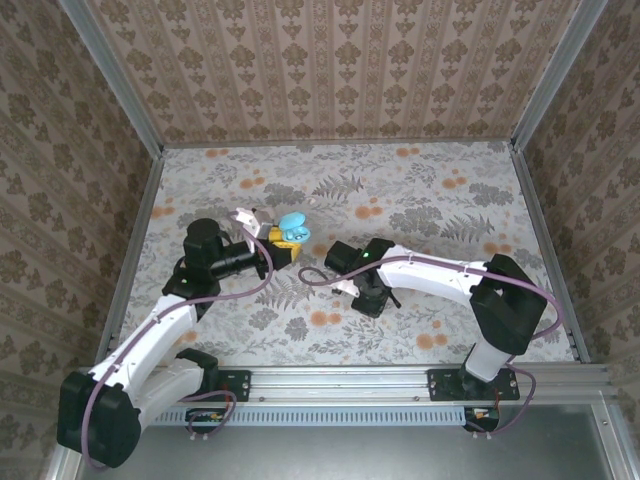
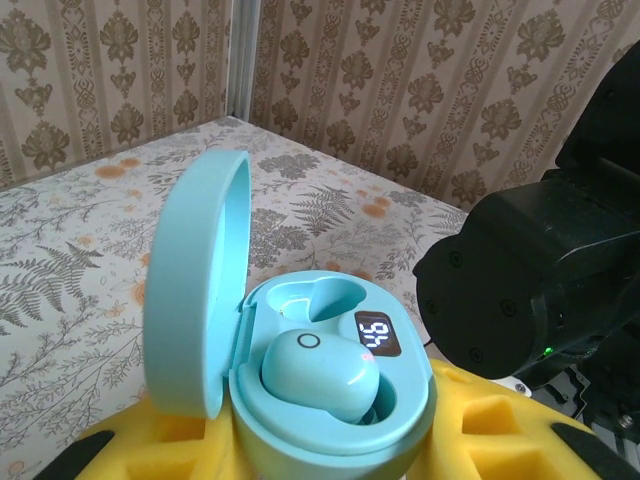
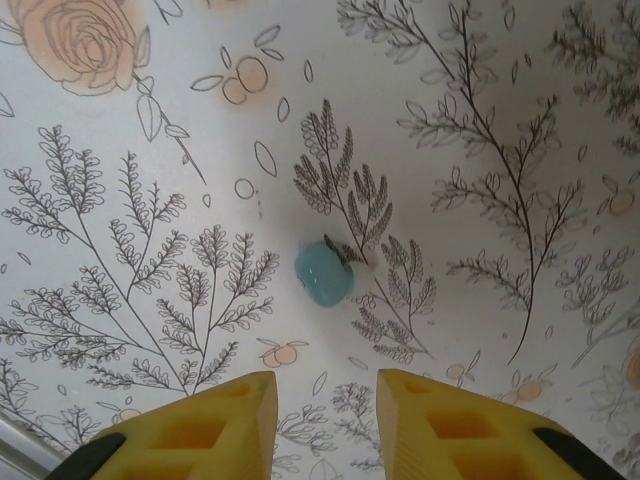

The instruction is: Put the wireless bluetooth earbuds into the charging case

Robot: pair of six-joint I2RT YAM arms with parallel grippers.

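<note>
My left gripper (image 2: 330,470) is shut on the teal charging case (image 2: 330,400), its yellow fingers (image 2: 500,430) pressing on both sides. The case lid (image 2: 195,290) stands open to the left. One teal earbud (image 2: 320,375) sits in the near socket, the far socket (image 2: 315,300) is empty, and a small display (image 2: 378,335) is lit. From above, the case (image 1: 292,228) is held left of the table's centre. A second teal earbud (image 3: 323,275) lies loose on the floral table. My right gripper (image 3: 325,405) hovers just short of that earbud, open, with nothing between its yellow fingers (image 3: 235,425).
The right arm's black wrist (image 2: 540,270) hangs close to the right of the held case, seen from above at the table's middle (image 1: 365,275). A small white part of my left gripper shows just left of the case. Patterned walls (image 1: 330,70) ring the table.
</note>
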